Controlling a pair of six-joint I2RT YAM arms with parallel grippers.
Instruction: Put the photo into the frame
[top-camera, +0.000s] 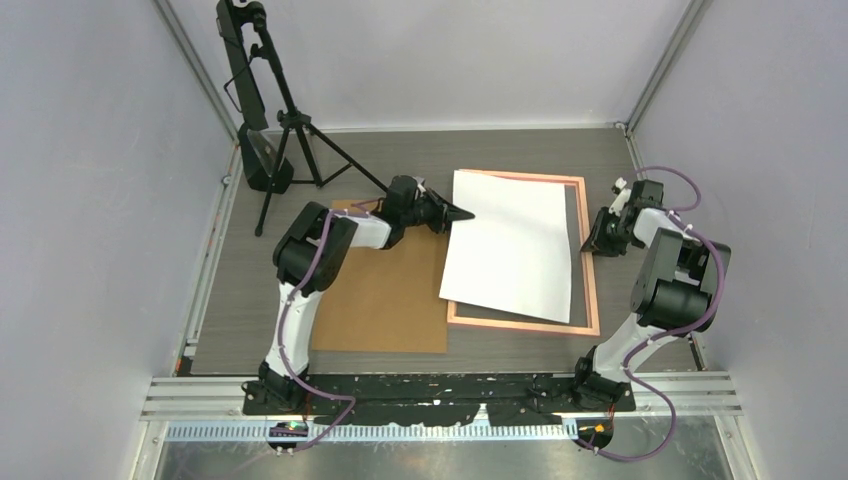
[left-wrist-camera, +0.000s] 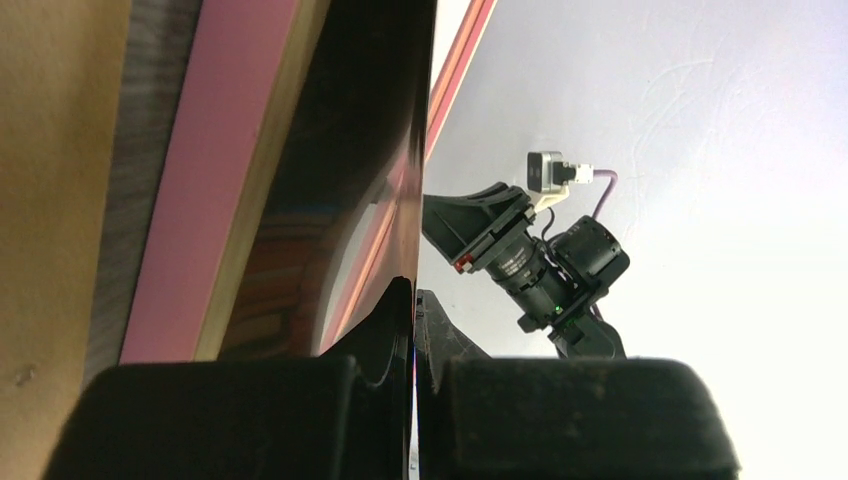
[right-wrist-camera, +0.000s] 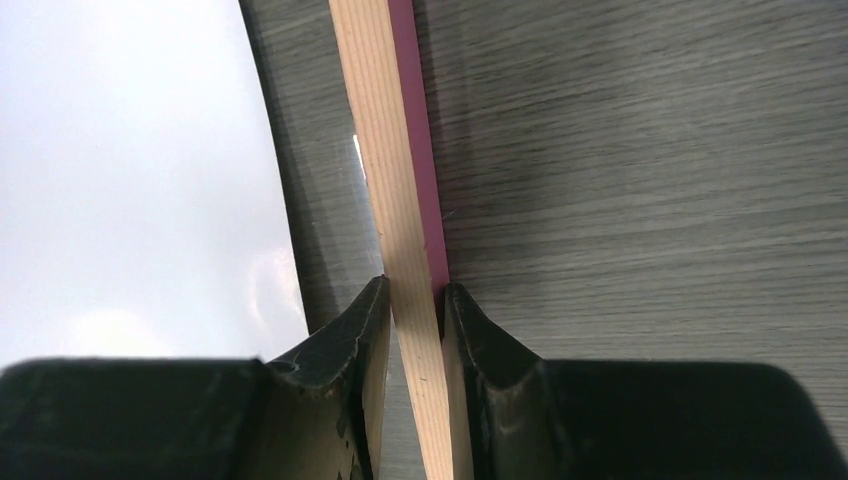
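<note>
The left claw (top-camera: 462, 213) is closed on the left edge of the photo (top-camera: 515, 245), at its far part. In the left wrist view its two fingers (left-wrist-camera: 385, 330) pinch the thin sheet between them, and the dark glossy underside of the photo (left-wrist-camera: 350, 150) shows, with some blurred colours on it. This edge is raised a little above the pink rail of the frame (left-wrist-camera: 210, 200).

The photo lies with its white back up, slightly turned, over the salmon-pink frame (top-camera: 520, 323). Most of the sheet is inside the rails, but its left edge goes over the left rail, and its near left corner reaches the brown backing board (top-camera: 385, 295). A strip of grey desk (top-camera: 400, 160) is visible between the right edge of the photo and the right rail.

The right claw (top-camera: 592, 240) grips this right rail. In the right wrist view its fingers (right-wrist-camera: 365, 320) press on both sides of the rail (right-wrist-camera: 395, 150), which is light wood on its top face and pink on the side.

A black tripod (top-camera: 290, 130) stands at the far left corner.
</note>
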